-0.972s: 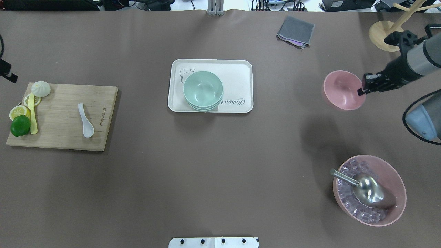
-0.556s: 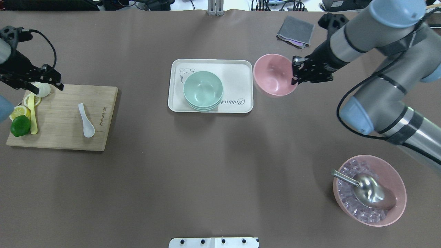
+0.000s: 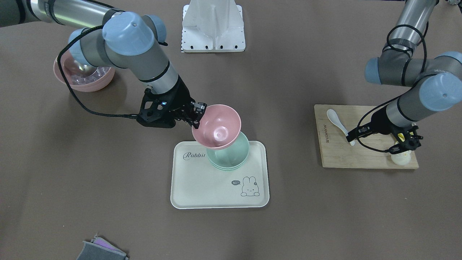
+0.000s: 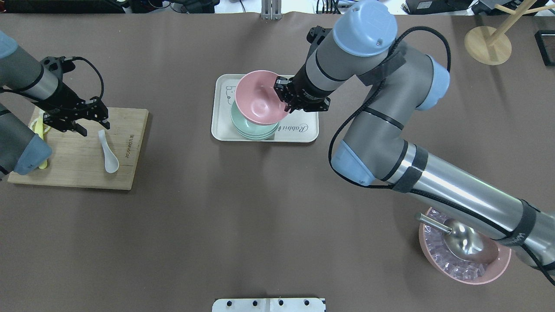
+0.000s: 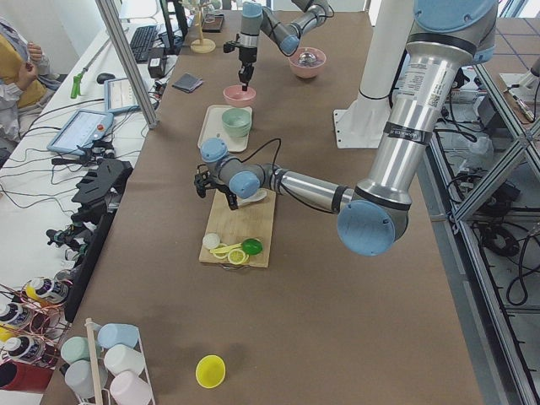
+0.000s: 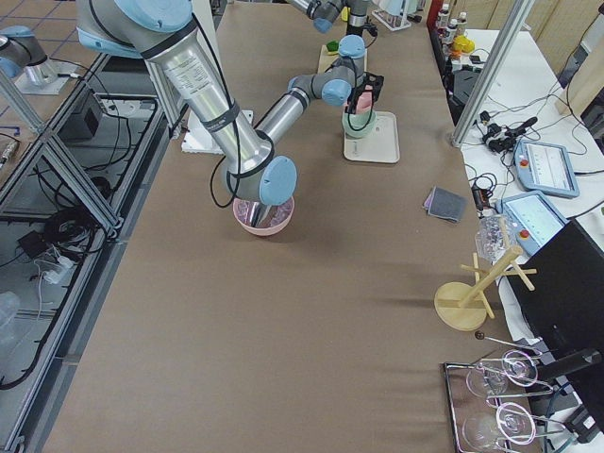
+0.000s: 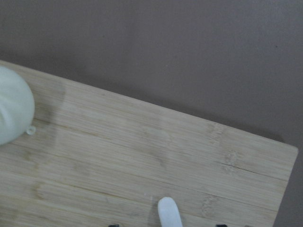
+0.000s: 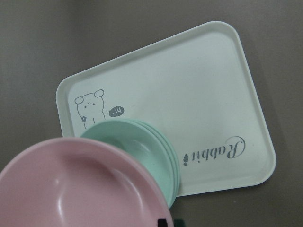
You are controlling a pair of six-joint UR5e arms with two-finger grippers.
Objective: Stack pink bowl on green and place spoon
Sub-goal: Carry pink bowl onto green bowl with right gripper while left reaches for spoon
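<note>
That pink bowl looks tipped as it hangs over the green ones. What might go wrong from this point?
1. The right gripper pinches the pink bowl by one edge only, and the bowl is tilted. Let go like this, it may land crooked on the green bowls or slide onto the tray.
2. The left gripper is open over the white spoon and its thin handle. A slightly off grab might just push it along the wooden board.

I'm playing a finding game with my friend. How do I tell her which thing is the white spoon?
Find the wooden board near the robot's left arm. The spoon lies flat on the board's bare half. It is thin and white with a handle, not the round white bun or the metal scoop.
</note>
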